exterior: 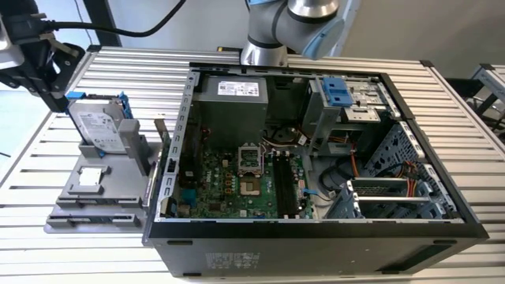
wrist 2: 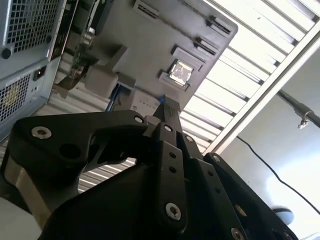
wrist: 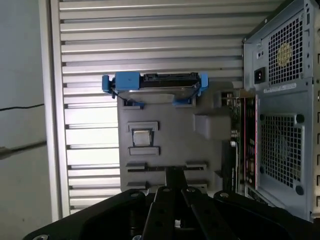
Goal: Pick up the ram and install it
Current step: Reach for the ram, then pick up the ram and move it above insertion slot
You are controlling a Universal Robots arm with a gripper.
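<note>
Hand [exterior: 57, 105] hung over the far corner of the grey holder [exterior: 79, 201] at the exterior view's left, just above the blue-framed hard drive [exterior: 101, 127]. As far as I could see, its fingers were drawn together at one tip in both wrist views [wrist 2: 169, 105] [wrist: 175, 174], closed on themselves and not on any part.

I found the ram [exterior: 160, 138] as a thin dark stick standing on edge in the slotted supports at the end of the holder nearest the exterior camera. It was outside the case and apart from the hand.

On the holder, the small square silver chip [exterior: 91, 175] lay flat in its pocket, nearer the camera than the drive. The first wrist view showed the same chip [wrist: 141, 137] with the drive [wrist: 155, 82] beyond it.

Inside the open case, the green motherboard [exterior: 229, 183] lay flat, with its long black slots [exterior: 284, 183] running beside the processor socket. Case and holder both sat on the ribbed metal table [exterior: 236, 59].
</note>
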